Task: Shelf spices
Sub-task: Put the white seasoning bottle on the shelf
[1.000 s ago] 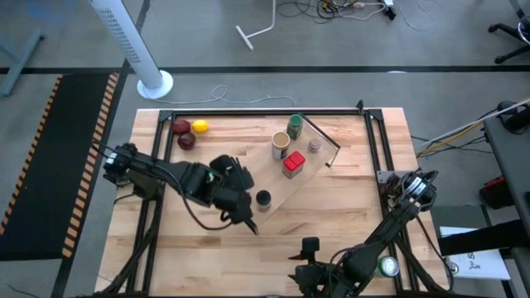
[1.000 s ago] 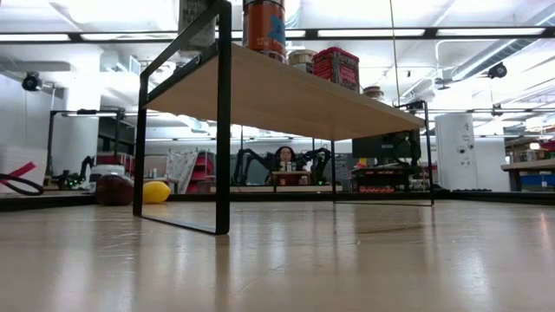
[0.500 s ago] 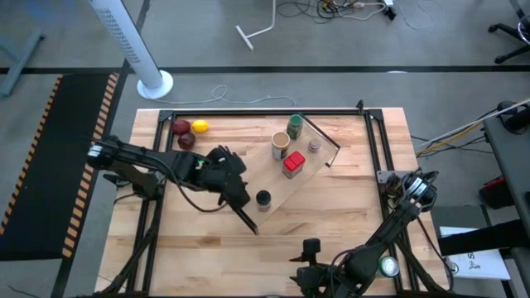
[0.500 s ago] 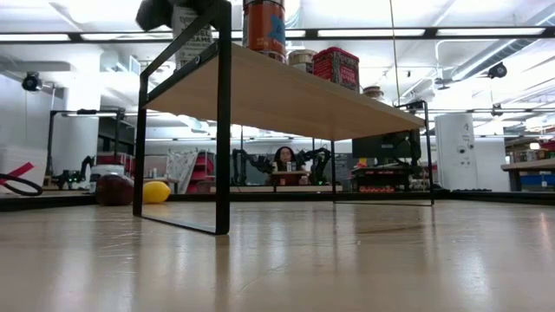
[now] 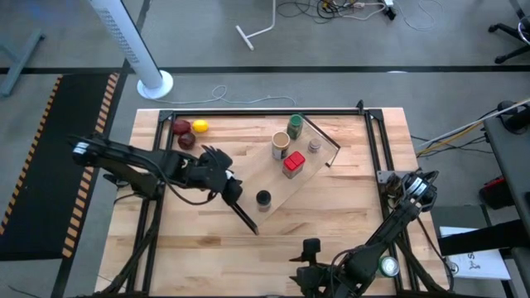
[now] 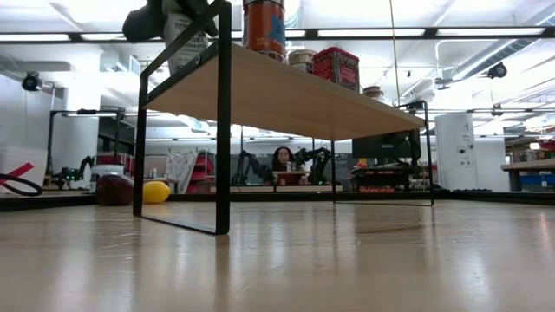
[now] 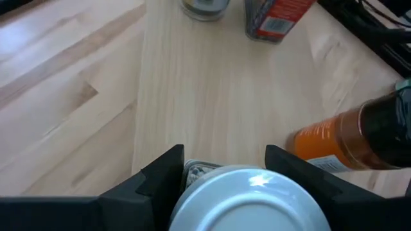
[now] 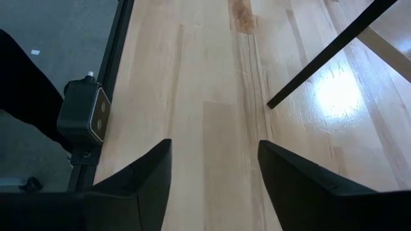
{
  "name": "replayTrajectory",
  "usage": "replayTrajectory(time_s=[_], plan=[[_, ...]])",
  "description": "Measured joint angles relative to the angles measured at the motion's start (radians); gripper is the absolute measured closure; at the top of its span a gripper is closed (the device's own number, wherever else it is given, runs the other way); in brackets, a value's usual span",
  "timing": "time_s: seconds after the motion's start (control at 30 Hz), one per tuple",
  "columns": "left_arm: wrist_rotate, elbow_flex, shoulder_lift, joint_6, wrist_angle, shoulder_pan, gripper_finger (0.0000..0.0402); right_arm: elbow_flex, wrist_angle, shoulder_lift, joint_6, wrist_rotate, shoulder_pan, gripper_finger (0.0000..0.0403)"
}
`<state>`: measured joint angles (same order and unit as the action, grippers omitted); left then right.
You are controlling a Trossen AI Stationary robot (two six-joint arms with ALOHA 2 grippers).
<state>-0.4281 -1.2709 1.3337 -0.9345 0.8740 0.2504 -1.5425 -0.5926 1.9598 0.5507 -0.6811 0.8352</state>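
The shelf [image 5: 273, 180] stands slantwise on the table, a light plank on black bars. On it are the green-lidded jar [image 5: 295, 126], the tan cylinder [image 5: 281, 145], the tiny grey-capped jar [image 5: 315, 146], the red box [image 5: 293, 163] and the black-capped jar [image 5: 263, 199]. My left gripper [image 5: 229, 188] hovers over the shelf's left end, shut on the white-capped jar [image 7: 247, 196]. In the low view the jar [image 6: 186, 48] shows just above the plank [image 6: 286, 95]. My right gripper [image 5: 310, 247] waits open at the table's near edge. My left gripper pinches the white-capped jar between its two fingers [image 7: 160, 173], one on each side just under the white cap [image 7: 250, 192]. It comes from above, pointing down along the jar. The jar hangs roughly upright. Whether its bottom touches the plank, I cannot tell.
Two red fruits [image 5: 180, 126] and a yellow one [image 5: 199, 127] lie at the table's far left corner. The black-capped jar [image 7: 347, 141] stands close beside the held jar. Bare plank [image 7: 205, 90] lies between the held jar and the red box [image 7: 276, 19].
My left gripper has moved from the shelf's near left corner toward the table's far and left edges, still shut on the white-capped jar. In the low view the jar has come down toward the plank.
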Motion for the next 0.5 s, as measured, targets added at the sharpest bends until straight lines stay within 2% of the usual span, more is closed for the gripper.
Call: replayTrajectory(time_s=[0.33,0.5], plan=[[0.003,-0.028,0.047,0.0,0.009,-0.039,0.0213,0.0,0.0,0.0,0.0,0.0,0.0,0.019],[0.066,-0.028,0.06,-0.027,0.019,-0.077,0.0213,0.0,0.0,0.0,0.0,-0.001,0.0,0.0184]])
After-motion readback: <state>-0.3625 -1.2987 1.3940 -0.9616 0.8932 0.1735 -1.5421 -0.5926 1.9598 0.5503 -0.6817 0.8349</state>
